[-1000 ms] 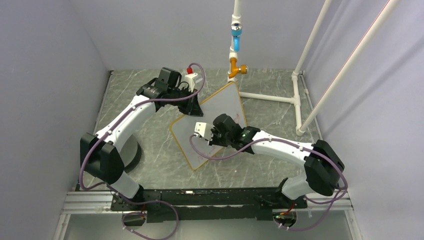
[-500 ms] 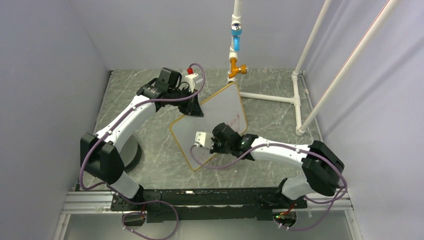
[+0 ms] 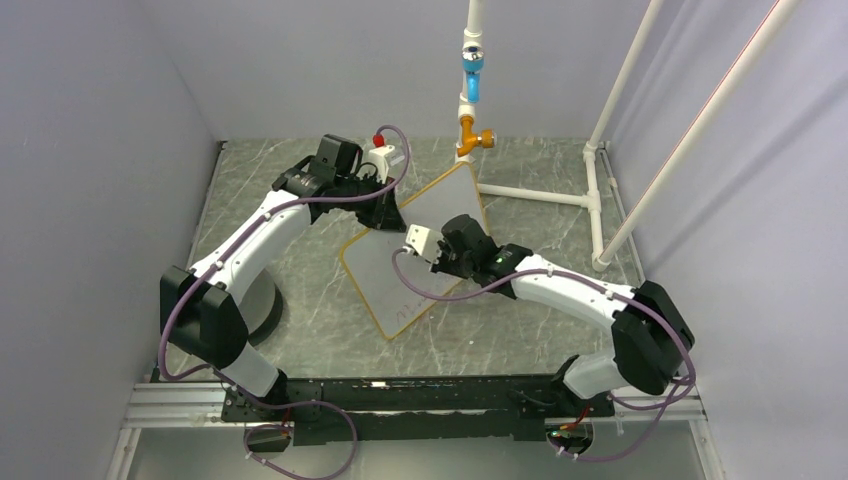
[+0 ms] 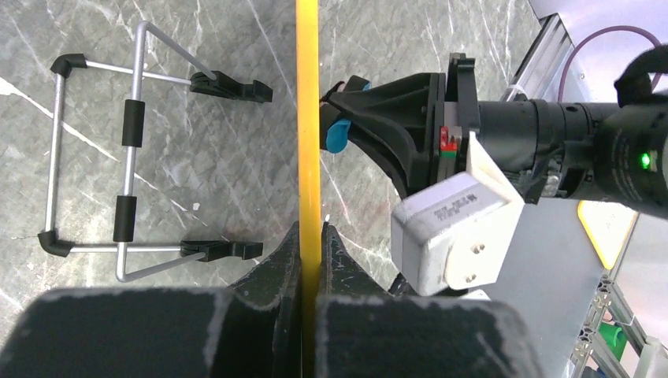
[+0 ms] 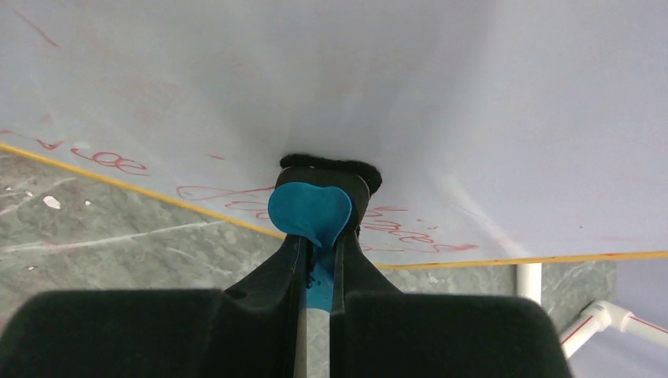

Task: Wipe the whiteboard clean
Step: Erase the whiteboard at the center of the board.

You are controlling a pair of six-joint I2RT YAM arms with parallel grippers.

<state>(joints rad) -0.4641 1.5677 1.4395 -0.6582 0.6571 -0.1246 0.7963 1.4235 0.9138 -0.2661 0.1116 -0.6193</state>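
Note:
The whiteboard (image 3: pixel 385 280), white with a thin yellow frame, stands tilted in the middle of the table. My left gripper (image 3: pixel 390 215) is shut on its upper left edge; the left wrist view shows the yellow frame (image 4: pixel 307 118) edge-on, pinched in my left gripper (image 4: pixel 313 236). My right gripper (image 3: pixel 450 252) is shut on a small blue eraser (image 5: pixel 309 213), whose black pad (image 5: pixel 331 165) presses against the whiteboard (image 5: pixel 410 79). Red handwriting (image 5: pixel 410 232) remains along the lower edge, also red handwriting (image 3: pixel 410 315) in the top view.
A wire stand with black clips (image 4: pixel 126 157) shows left of the board's edge. A white pipe frame (image 3: pixel 540 195) with a blue and orange fitting (image 3: pixel 470 75) stands at the back right. Grey walls close in both sides.
My right gripper has swept the eraser down the board toward the near edge, then back up to the board's middle. The left gripper and the board have held still.

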